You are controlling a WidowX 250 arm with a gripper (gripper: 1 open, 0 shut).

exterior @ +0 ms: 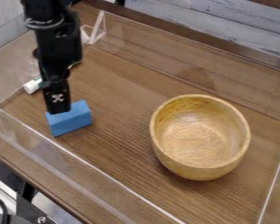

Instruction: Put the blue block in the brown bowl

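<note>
Fingers [56, 98] of the one gripper [57, 101]: black, pointing straight down, set apart, nothing pinched between them. Tips overlap the upper left edge of the blue block [70, 118] in this view; contact cannot be told from the single camera angle.

Gripper body and arm: one black arm, rising out of the top left of the frame and hiding part of the scene behind it.

Blue block: count one. Lies flat on the tabletop [130, 83], left of centre, near the front edge, not lifted. Long side runs at a steep angle to the front edge.

Marker [32, 86]: count one, only its white end shows, just left of the gripper; the rest is hidden behind the arm.

Brown bowl [199, 136]: count one. Upright on the tabletop at the right, well apart from the block. Hollow holds nothing; grain rings visible inside.

Tabletop: dark wood-grain surface, bounded by low clear walls [20, 140] along the front and left sides. One small clear stand-like piece [94, 31] at the back, near the arm.
</note>
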